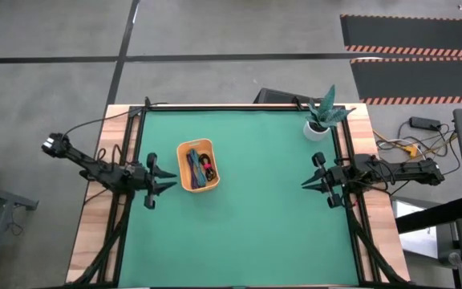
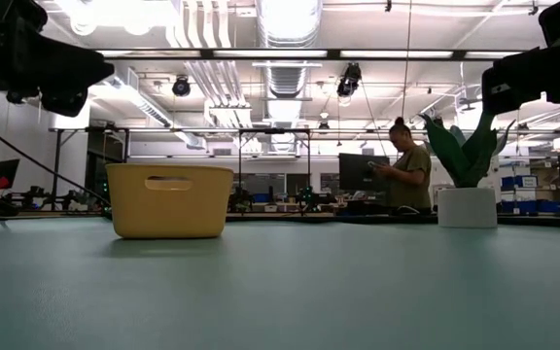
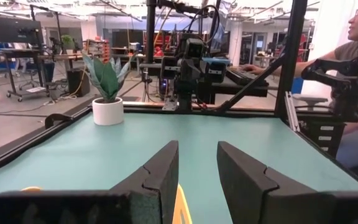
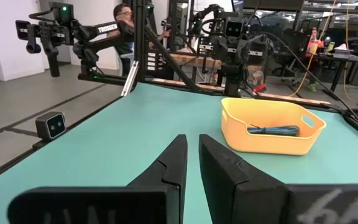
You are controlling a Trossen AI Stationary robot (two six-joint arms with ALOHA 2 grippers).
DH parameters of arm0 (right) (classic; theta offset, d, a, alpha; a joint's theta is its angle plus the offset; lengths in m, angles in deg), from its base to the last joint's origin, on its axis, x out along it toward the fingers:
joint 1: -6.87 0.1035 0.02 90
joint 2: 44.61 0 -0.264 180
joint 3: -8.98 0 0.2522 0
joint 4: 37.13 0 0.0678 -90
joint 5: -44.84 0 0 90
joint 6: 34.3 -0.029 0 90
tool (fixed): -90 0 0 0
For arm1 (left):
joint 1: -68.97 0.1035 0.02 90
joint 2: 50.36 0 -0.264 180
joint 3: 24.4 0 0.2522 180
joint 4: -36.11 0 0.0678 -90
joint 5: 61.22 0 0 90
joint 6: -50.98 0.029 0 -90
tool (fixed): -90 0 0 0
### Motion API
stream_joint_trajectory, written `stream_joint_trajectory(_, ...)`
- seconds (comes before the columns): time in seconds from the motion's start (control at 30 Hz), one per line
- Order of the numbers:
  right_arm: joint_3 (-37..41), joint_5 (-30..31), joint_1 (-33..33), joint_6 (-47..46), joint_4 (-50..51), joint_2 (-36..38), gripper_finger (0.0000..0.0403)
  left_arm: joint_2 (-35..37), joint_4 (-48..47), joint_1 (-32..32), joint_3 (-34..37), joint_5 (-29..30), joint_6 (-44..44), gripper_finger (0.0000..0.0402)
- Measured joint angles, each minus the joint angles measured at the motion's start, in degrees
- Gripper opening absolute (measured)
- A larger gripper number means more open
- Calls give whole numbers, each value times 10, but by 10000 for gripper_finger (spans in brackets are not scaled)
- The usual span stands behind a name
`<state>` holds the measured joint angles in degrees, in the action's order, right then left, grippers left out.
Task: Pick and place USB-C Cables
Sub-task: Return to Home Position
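Note:
The orange tray [image 1: 184,178] stands on the green mat left of centre; it also shows in the low view [image 2: 170,199] and the right wrist view [image 4: 272,143]. Several small folded USB-C cables [image 1: 198,167], blue, green and black, lie inside it; a blue-green one shows in the right wrist view [image 4: 272,130]. My left gripper [image 1: 169,179] hovers just left of the tray, open and empty, its fingers apart in the left wrist view [image 3: 197,149]. My right gripper [image 1: 305,181] hovers near the mat's right edge, facing the tray, empty, with a narrow gap between its fingers [image 4: 192,142].
A white pot with a green plant [image 1: 319,124] stands at the mat's far right corner, also in the low view [image 2: 467,206]. A person [image 2: 411,175] stands beyond the far edge. Bare green mat [image 1: 263,209] lies between the tray and my right gripper.

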<state>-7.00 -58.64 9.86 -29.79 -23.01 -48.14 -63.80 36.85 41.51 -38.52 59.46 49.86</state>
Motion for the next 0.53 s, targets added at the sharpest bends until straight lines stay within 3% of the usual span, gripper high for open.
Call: stream_joint_trajectory(0.53, 0, 0, 0, 0, 0, 0, 34, -30, 0, 0, 0, 0, 0, 96)
